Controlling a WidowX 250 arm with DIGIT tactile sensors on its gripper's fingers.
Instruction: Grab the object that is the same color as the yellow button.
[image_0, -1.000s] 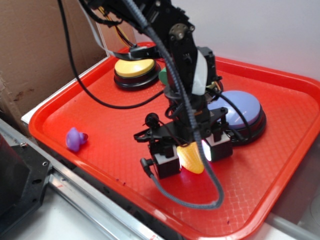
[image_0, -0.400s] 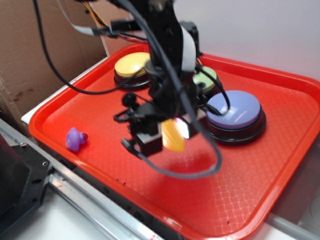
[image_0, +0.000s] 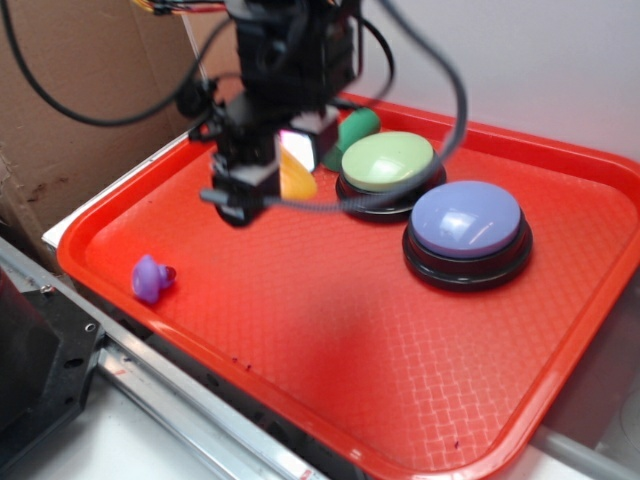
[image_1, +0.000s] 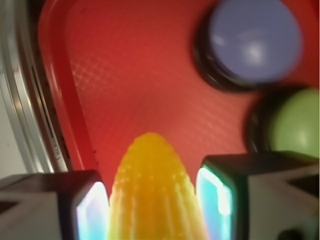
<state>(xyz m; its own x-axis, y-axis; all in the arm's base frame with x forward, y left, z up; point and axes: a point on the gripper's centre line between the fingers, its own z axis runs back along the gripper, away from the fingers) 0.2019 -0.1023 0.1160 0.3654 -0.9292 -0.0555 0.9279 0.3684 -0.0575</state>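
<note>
**Corn cob being held clear above the tray**

The corn cob (image_1: 152, 192) is being pinched between the pads of the gripper (image_0: 283, 165), its long axis running out past the fingertips, tip forward. It is being carried above the red tray (image_0: 330, 330), beside the light green button (image_0: 388, 160); the yellow button is being hidden by the arm.

Yellow ridged corn (image_1: 152, 195); red cross-hatched tray (image_0: 330, 340); light green button (image_0: 388, 160); lavender-blue button (image_0: 467, 220); purple toy (image_0: 151, 278).
</note>
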